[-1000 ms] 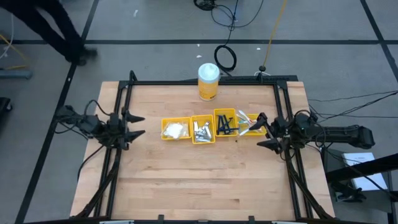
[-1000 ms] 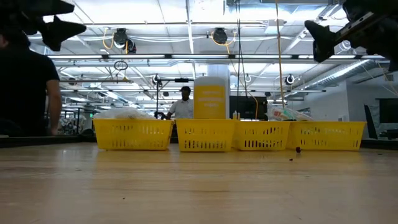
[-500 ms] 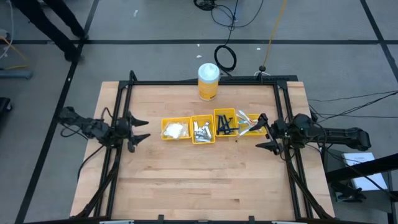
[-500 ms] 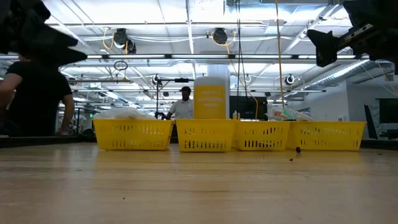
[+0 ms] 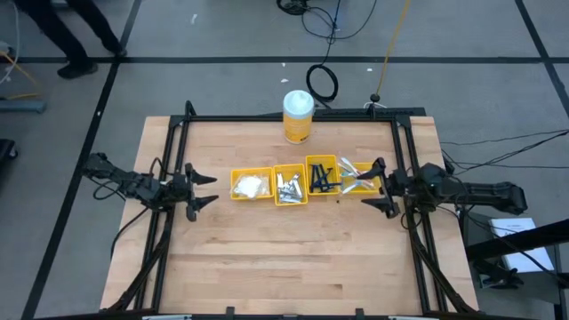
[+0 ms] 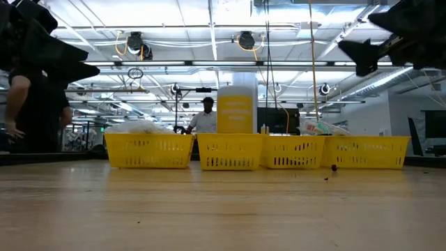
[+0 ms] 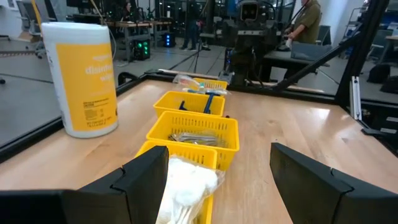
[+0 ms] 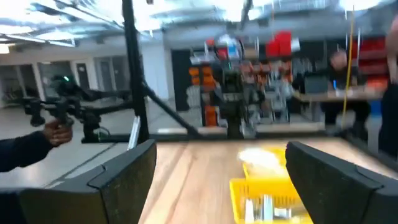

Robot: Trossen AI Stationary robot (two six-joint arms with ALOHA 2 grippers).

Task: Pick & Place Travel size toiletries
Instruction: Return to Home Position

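Toiletries (image 5: pixel 320 178) in bins (image 5: pixel 274 182); left tool (image 5: pixel 212 189), right tool (image 5: pixel 369 188) flanking.

The left gripper (image 5: pixel 208 189) has slid a little closer to the yellow bins (image 5: pixel 274 185). The person (image 6: pixel 38 111) has walked farther away from the table (image 5: pixel 267 258).

yellow canister (image 7: pixel 79 78) | label partly legible: "disinf…", "wip…" | rest unreadable

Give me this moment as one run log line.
left gripper: open, empty | right gripper: open, empty | small toiletries: inside row of yellow plastic bins
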